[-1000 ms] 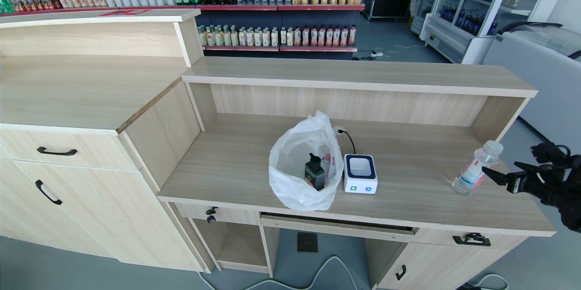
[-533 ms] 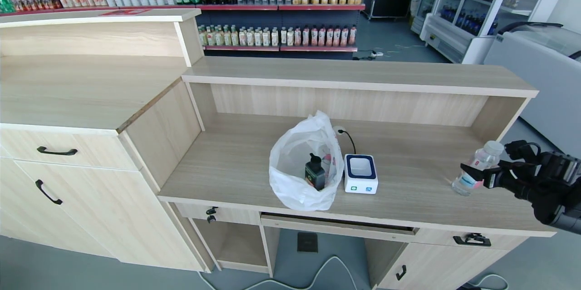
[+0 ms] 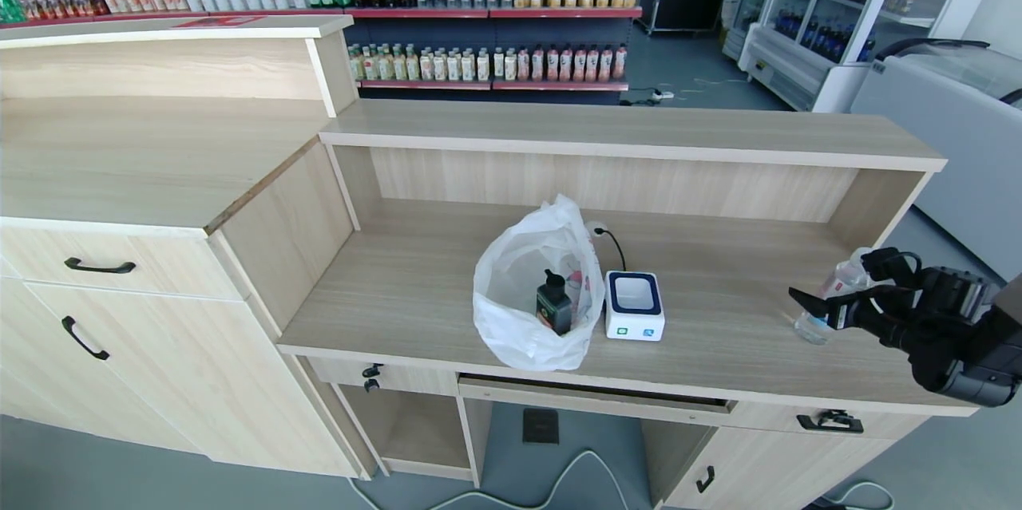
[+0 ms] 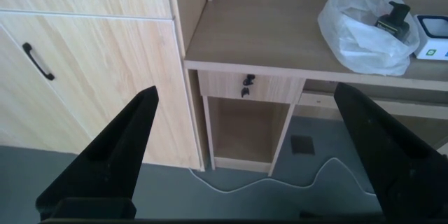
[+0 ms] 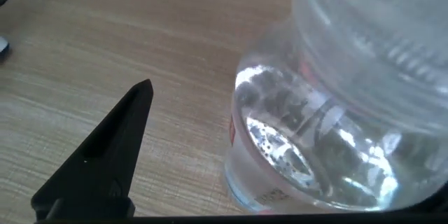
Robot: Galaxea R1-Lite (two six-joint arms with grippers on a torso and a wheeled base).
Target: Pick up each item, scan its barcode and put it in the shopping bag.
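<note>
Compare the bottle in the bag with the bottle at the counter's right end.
The dark bottle is opaque, with a black top; the clear bottle is see-through. The dark bottle sits inside the shopping bag; the clear bottle stands on the bare counter. Both are upright.

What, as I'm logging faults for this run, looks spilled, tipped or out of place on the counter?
Nothing stands out. The water bottle stands upright at the right end of the counter, between the open jaws of the right gripper. The dark bottle sits upright in the shopping bag beside the scanner, and no spill shows.
</note>
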